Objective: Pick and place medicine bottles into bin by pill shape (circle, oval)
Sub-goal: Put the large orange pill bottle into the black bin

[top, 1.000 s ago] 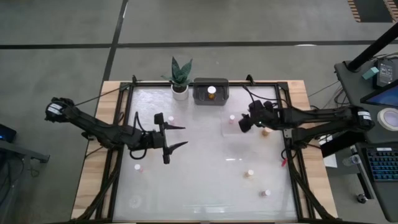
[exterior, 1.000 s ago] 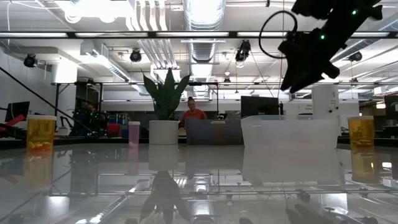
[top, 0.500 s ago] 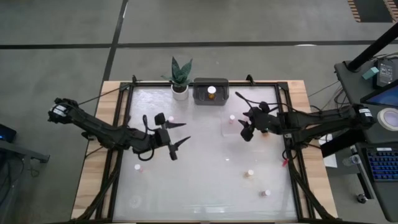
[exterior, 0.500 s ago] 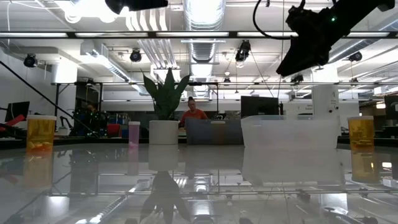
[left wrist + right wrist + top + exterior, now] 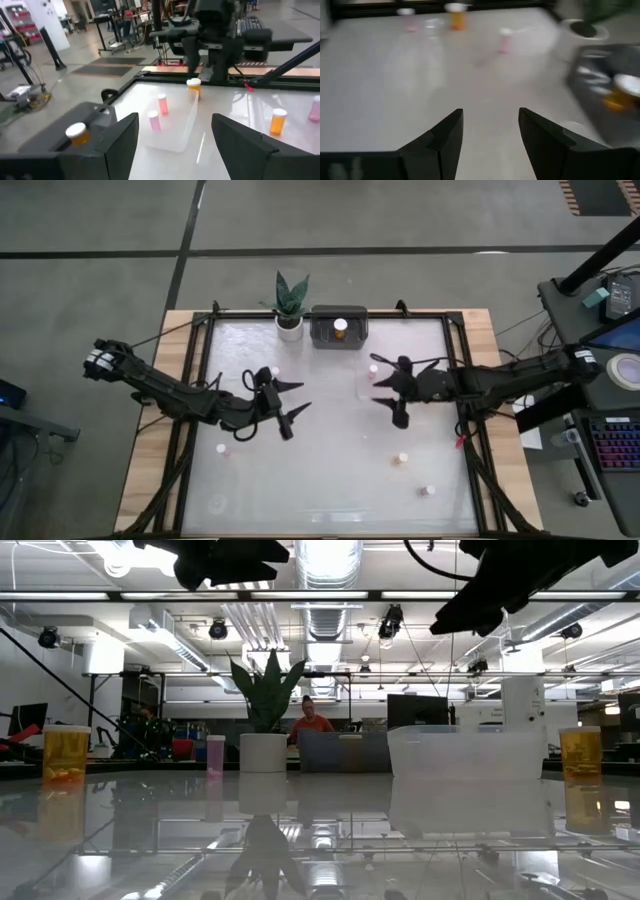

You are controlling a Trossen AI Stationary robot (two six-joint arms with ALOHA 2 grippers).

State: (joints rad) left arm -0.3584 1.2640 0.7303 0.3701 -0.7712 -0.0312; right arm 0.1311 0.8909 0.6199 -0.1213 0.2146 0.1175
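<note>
Hovering above the table's (image 5: pixel 330 480) middle area, both grippers hold nothing and have their fingers spread apart. The left gripper (image 5: pixel 290 402) sits left of centre, fingers pointing toward the table's right side. The right gripper (image 5: pixel 392 393) sits right of centre, fingers pointing toward the left gripper.

Medicine bottle locations:
- One amber bottle (image 5: pixel 341 328) with a white cap stands inside the dark bin (image 5: pixel 322 330) at the table's far edge, just beside the potted plant (image 5: pixel 289 308).
- One small pinkish bottle (image 5: pixel 275 372) stands near the left gripper, on its far side.
- One pinkish bottle (image 5: pixel 372 369) stands near the right gripper, inside the clear bin (image 5: pixel 176 137).
- One pinkish bottle (image 5: pixel 221 449) stands at the left edge, nearer the front.
- One amber bottle (image 5: pixel 402 459) and one pinkish bottle (image 5: pixel 428 491) stand well apart from the grippers, toward the front right.

The left wrist view shows the right arm (image 5: pixel 210 30) beyond the clear bin, with an amber bottle (image 5: pixel 193 86) just in front of it.
</note>
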